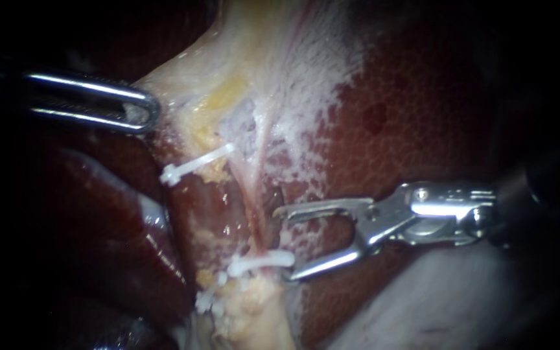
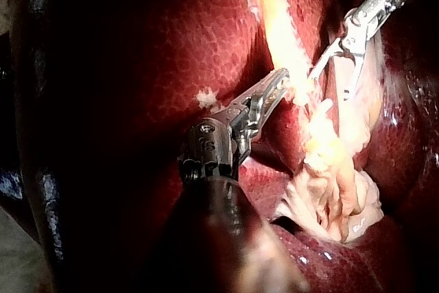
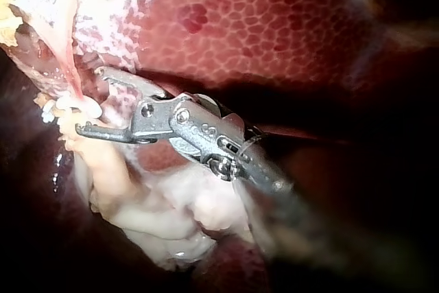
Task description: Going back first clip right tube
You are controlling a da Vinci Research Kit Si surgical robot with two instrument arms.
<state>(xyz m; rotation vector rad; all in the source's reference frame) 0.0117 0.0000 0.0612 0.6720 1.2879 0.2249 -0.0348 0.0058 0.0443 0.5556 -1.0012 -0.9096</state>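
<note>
Rt instrument [image 1: 282,244] (jaws apart): clip [image 1: 260,262] just beside its lower jaw.

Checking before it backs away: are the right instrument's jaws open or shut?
Open: the right instrument shows a wide gap between its jaws, nothing gripped; a clip sits by the lower jaw.

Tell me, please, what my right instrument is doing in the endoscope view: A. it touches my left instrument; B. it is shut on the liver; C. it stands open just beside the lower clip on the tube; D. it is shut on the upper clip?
C: the right instrument shows a wide gap between its tips with nothing gripped, and the lower clip sits on the tube close by its lower tip.
</note>
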